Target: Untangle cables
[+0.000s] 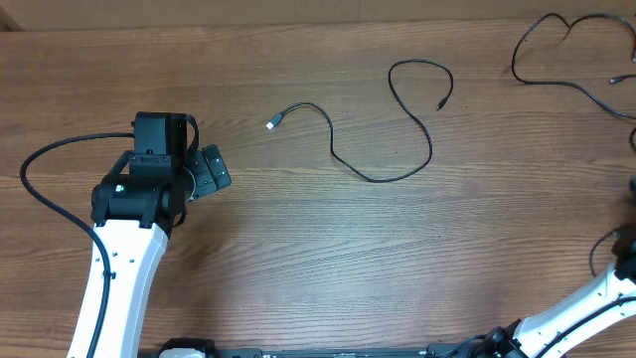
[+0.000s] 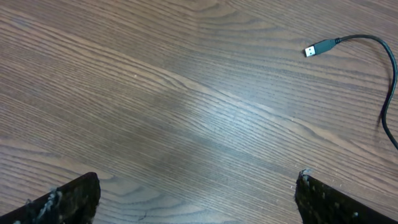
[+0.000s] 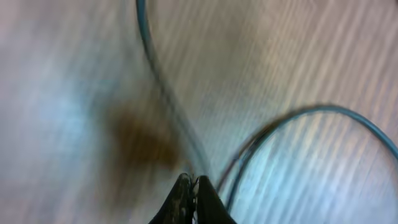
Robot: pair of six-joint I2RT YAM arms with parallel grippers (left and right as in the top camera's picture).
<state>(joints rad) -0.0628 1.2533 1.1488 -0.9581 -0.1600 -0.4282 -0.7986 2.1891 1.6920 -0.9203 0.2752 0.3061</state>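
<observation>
Seen from overhead, the brown wood-grain counter [image 1: 298,278] carries a thin black cord [image 1: 378,180] lying in a loose S across the middle of the frame. Its silver plug [image 1: 272,124] is at the left end. This cord crosses nothing. A second thin black cord [image 1: 515,62] is looped in the upper right corner, well apart from it and running off the right edge, so the pair look already separated. The white-and-black left arm [image 1: 124,249] sits at the left, and the left jaws point toward the silver plug from its lower left but stay clear of it, probably waiting their turn. The right arm [image 1: 576,303] leaves the frame at the right, so the right jaws are unseen here. In the left wrist view the two black fingers [image 2: 65,200] stand wide apart in the bottom corners over bare wood. The silver plug lies at the upper right, outside their span. The right wrist view is blurred. The right jaws are together at bottom centre, and strands of cord run toward their tips, probably the second cord. Whether a strand is pinched cannot be told.
</observation>
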